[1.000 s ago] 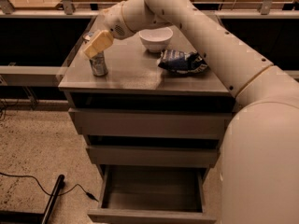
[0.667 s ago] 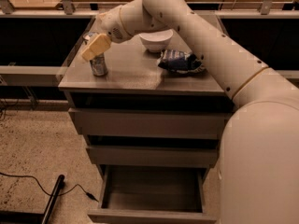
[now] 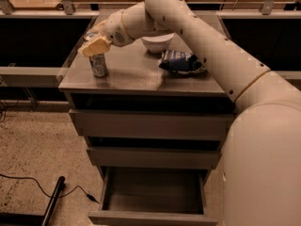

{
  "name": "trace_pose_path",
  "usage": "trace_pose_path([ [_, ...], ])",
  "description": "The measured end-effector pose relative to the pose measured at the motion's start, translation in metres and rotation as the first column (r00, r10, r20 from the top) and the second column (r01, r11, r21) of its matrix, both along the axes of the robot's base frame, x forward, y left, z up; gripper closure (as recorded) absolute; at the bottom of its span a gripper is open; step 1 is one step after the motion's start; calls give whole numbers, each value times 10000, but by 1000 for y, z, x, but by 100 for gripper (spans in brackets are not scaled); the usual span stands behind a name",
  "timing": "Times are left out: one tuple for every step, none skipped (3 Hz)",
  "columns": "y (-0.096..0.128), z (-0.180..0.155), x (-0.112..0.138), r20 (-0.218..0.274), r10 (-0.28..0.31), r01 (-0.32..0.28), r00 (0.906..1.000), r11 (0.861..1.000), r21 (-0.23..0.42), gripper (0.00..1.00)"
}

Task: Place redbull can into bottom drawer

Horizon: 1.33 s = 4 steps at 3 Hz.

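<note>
The redbull can stands upright near the front left corner of the grey cabinet top. My gripper is around the upper part of the can. The arm reaches to it from the right, across the cabinet. The bottom drawer is pulled out at the foot of the cabinet, and its grey inside shows nothing in it. The two upper drawers are closed.
A white bowl stands at the back middle of the cabinet top. A blue-and-white snack bag lies to its right. A black pole and a cable lie on the floor at the lower left.
My gripper and forearm have shifted slightly to the left around the can. The can, bowl, bag and drawer have not moved.
</note>
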<state>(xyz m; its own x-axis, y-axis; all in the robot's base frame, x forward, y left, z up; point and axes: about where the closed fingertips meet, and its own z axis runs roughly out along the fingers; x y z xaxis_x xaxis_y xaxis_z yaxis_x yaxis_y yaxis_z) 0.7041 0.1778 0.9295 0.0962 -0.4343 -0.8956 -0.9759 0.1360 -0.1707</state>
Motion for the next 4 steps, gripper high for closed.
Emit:
trace_pose_path([
  [-5,-10,3,-235,-144,142,9996,9999,-87,72],
  [-7,-2,0,63,184,-186,9998,9993,310,94],
  [-26,38,-24,1081,357,-479,9935,9925,1127,100],
  [-64,62,-67,1883,274,-461,9817,9943,958,100],
])
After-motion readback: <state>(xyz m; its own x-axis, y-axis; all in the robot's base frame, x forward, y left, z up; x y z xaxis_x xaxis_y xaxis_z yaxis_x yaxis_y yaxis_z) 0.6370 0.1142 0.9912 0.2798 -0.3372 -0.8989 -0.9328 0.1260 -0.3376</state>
